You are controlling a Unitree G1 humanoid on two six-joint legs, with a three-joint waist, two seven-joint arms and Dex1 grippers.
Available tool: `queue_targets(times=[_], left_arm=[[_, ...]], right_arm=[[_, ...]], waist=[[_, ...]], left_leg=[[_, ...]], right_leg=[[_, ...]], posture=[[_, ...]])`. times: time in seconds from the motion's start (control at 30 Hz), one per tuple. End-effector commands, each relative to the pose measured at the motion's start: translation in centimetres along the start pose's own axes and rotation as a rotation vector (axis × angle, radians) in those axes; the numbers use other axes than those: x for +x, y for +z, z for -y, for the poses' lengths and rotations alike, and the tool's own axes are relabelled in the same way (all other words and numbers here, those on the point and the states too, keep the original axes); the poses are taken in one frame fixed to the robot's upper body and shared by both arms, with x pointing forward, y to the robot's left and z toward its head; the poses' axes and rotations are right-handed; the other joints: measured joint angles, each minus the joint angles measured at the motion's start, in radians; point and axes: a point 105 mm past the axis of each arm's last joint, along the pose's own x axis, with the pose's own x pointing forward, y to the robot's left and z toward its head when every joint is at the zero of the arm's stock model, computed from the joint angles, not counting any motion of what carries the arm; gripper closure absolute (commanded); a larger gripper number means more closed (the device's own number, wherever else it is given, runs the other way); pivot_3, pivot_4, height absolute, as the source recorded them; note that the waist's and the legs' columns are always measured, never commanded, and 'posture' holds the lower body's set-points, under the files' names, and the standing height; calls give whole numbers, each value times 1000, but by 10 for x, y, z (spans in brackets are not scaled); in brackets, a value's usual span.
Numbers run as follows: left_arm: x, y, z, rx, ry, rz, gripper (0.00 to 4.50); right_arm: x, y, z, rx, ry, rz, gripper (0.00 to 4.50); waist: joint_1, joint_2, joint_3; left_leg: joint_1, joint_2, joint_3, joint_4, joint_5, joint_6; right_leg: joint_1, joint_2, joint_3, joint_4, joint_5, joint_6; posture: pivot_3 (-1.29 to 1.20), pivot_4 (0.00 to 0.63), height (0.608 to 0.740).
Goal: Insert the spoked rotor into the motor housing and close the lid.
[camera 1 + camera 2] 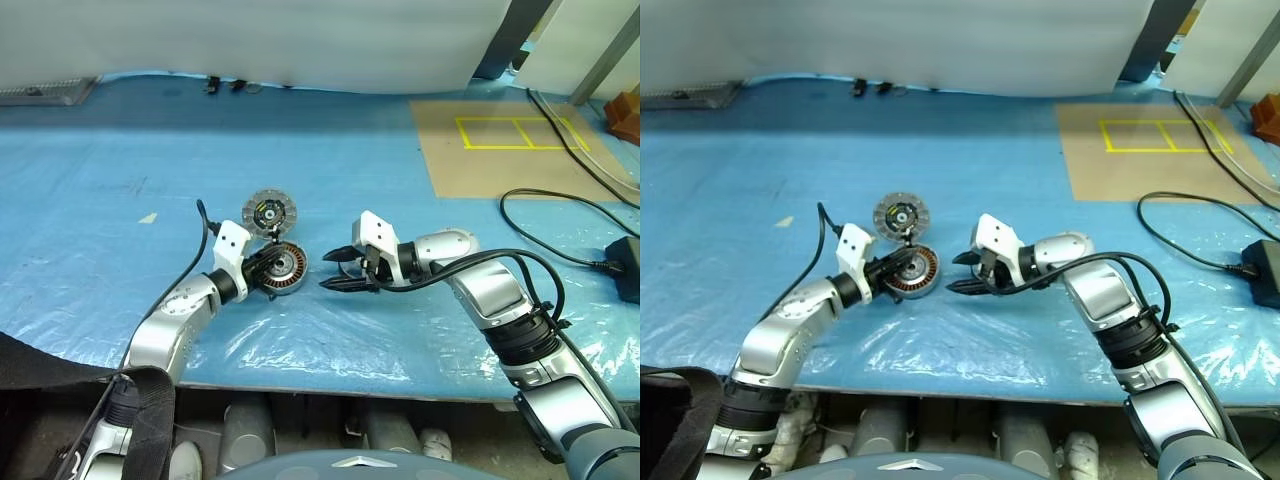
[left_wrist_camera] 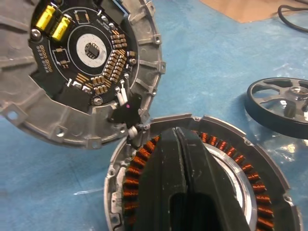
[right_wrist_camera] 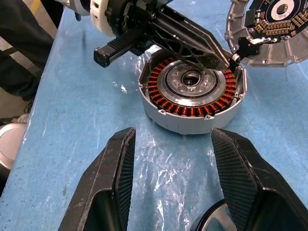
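Two hands: left hand (image 2: 185, 159) clenched, fingers pressed together over the motor housing (image 3: 192, 94) windings on the blue counter (image 1: 120, 200). Right hand (image 3: 171, 149) spread and released just beside the housing, spoked rotor (image 2: 281, 103) under it. Lid (image 1: 270, 211) lies touching the housing's far rim, circuit face up.

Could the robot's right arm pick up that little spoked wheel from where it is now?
Probably yes: the right gripper hangs open just above the spoked rotor, nothing lying between them.
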Motion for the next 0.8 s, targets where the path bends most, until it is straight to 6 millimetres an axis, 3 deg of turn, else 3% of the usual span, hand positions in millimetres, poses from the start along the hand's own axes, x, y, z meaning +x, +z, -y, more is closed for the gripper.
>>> queue_targets(times=[0.03, 0.2, 0.4, 0.53, 0.8], left_arm=[[-1, 2, 3, 40, -22, -10, 4492], [0, -8, 13, 96, -71, -63, 4492], [-1, 25, 1, 94, -28, 89, 4492], [-3, 37, -1, 88, -26, 148, 4492], [-4, 28, 11, 88, -115, 110, 4492]], right_arm=[[0, 11, -5, -37, 11, 30, 1993], [1, 10, -3, -39, -1, 28, 1993], [0, 12, 0, -39, -10, 36, 1993], [1, 13, 0, -39, -10, 38, 1993], [-1, 10, -1, -27, -4, 31, 1993]], waist=[[0, 0, 0], [1, 0, 0], [1, 0, 0], [1, 0, 0], [1, 0, 0]], left_leg=[[0, 0, 0, 0, 0, 0], [0, 0, 0, 0, 0, 0], [0, 0, 0, 0, 0, 0], [0, 0, 0, 0, 0, 0], [-1, 0, 0, 0, 1, -1]], right_leg=[[0, 0, 0, 0, 0, 0], [0, -1, 0, 0, 0, 0], [0, -1, 0, 0, 0, 0], [0, 0, 0, 0, 0, 0], [0, 0, 0, -1, 0, 0]], posture=[[0, 150, 740], [0, 150, 740], [0, 150, 740], [0, 150, 740], [0, 150, 740]])
